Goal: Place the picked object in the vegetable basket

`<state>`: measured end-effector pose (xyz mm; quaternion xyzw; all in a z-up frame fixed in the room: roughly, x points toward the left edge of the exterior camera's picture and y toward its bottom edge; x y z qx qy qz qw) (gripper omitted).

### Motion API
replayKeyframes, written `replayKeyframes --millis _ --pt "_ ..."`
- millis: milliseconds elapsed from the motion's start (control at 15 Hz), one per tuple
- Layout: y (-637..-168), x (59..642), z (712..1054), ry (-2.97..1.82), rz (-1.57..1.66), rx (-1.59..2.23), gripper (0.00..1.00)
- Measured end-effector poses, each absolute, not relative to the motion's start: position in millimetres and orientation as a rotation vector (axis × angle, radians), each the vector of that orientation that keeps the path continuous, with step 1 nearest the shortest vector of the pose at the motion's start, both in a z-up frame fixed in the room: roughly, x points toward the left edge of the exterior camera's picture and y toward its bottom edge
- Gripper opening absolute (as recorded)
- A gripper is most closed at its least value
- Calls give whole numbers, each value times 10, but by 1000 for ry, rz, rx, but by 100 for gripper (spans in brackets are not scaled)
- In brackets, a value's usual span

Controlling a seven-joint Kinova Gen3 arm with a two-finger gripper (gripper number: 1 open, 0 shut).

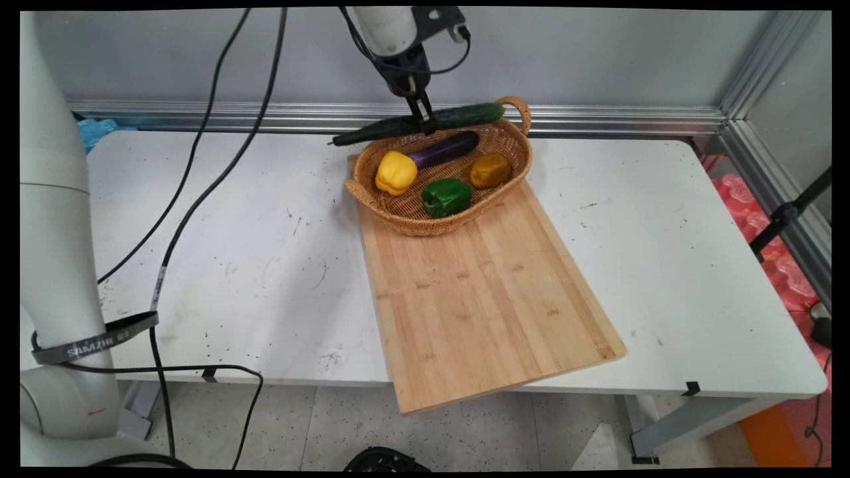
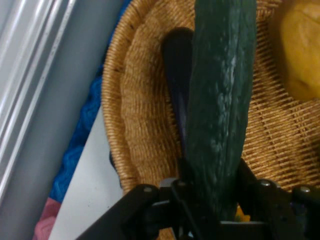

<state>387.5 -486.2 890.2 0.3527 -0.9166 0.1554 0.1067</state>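
Observation:
My gripper (image 1: 425, 123) is shut on a long dark green cucumber (image 1: 418, 123), holding it near its middle just above the far rim of a wicker basket (image 1: 412, 222). The cucumber lies level, sticking out past the basket's left side. In the hand view the cucumber (image 2: 220, 110) runs up from between the fingers, over the basket (image 2: 135, 130) and a purple eggplant (image 2: 177, 75). Inside the basket lie the eggplant (image 1: 443, 149), a yellow pepper (image 1: 396, 172), a green pepper (image 1: 446, 196) and an orange-yellow pepper (image 1: 490, 170).
The basket stands on the far end of a long bamboo cutting board (image 1: 485, 292) that overhangs the table's near edge. Black cables (image 1: 199, 166) hang over the table's left half. A metal rail (image 1: 597, 119) runs along the back wall.

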Motion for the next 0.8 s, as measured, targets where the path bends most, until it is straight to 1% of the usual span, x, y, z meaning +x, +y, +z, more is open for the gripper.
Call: replayKeyframes --millis 267,333,800 --pt "-4927 3816 8727 -2730 428 1004 0" --pt "-4940 3802 8701 -2734 426 995 100" --pt "-4979 3746 8669 -2747 436 930 100"
